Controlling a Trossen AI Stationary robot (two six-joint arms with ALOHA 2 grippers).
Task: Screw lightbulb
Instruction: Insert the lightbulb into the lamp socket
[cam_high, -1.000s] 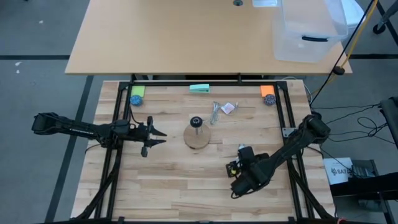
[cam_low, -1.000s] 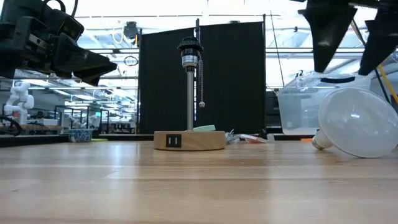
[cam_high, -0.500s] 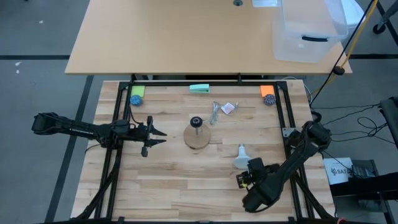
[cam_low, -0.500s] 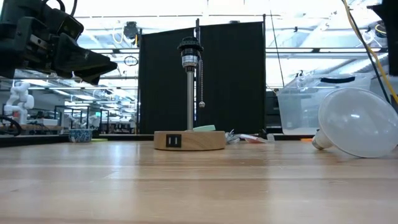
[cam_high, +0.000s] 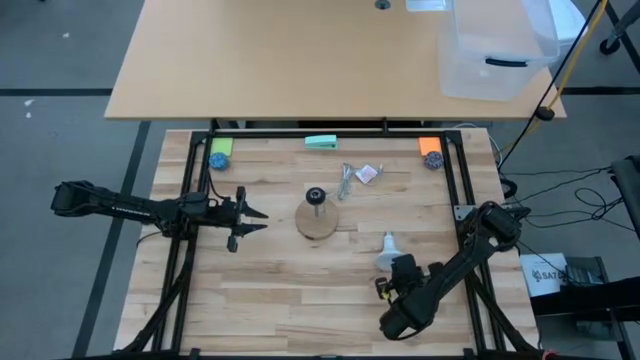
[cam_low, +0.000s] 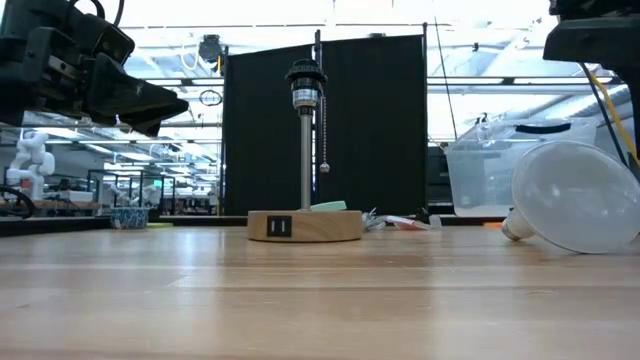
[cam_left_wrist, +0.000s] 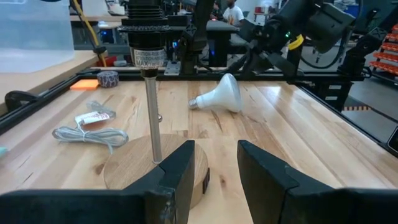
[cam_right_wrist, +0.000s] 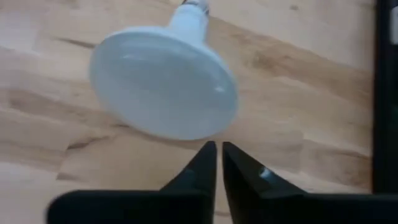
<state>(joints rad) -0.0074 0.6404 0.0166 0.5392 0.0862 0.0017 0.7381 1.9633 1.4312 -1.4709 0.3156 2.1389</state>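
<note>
Lightbulb (cam_high: 387, 253) lying on its side on the wooden table (cam_high: 300, 300), right of the round wooden lamp base (cam_high: 318, 221) and well apart from it, screw neck aimed toward the table's far edge, frosted globe toward the near edge. Untouched by either claw.

Right gripper (cam_right_wrist: 219, 163) poised just past the globe's rounded face, fingers pressed almost together with only a thin slit between, clamped on nothing. Seen from above, hanging over the near right part of the table just short of the bulb.

Left gripper (cam_high: 250, 222) held above the table left of the base, fingers apart, pointing toward the upright metal post and the black socket (cam_low: 306, 82) at its top. Socket unfilled, pull chain hanging beside the post.

Coiled white cord (cam_left_wrist: 90, 134) and small clear plastic bag (cam_high: 367, 173) resting behind the base. Green block (cam_high: 321, 142) just in front of the far rail, tape rolls (cam_high: 221, 159) at both far corners.
</note>
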